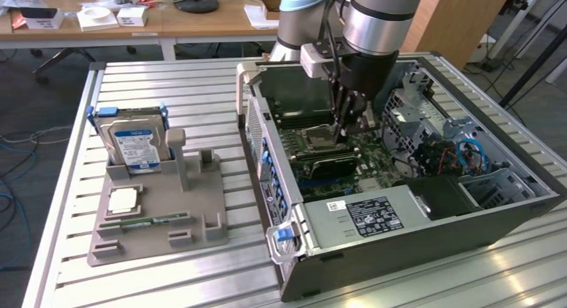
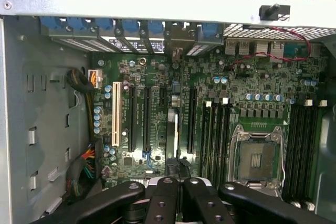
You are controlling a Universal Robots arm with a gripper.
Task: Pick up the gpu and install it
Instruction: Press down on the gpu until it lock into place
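Tool [image 2: 176, 195] jaws were shut on nothing, pointing straight down over the motherboard.

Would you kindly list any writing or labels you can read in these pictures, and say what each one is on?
None can be read.
Hard drive blue-white label: print too small.
Power supply black sticker and small white sticker: blurred.
Motherboard markings: too fine to read.
White boxes on the far desk: no legible text.
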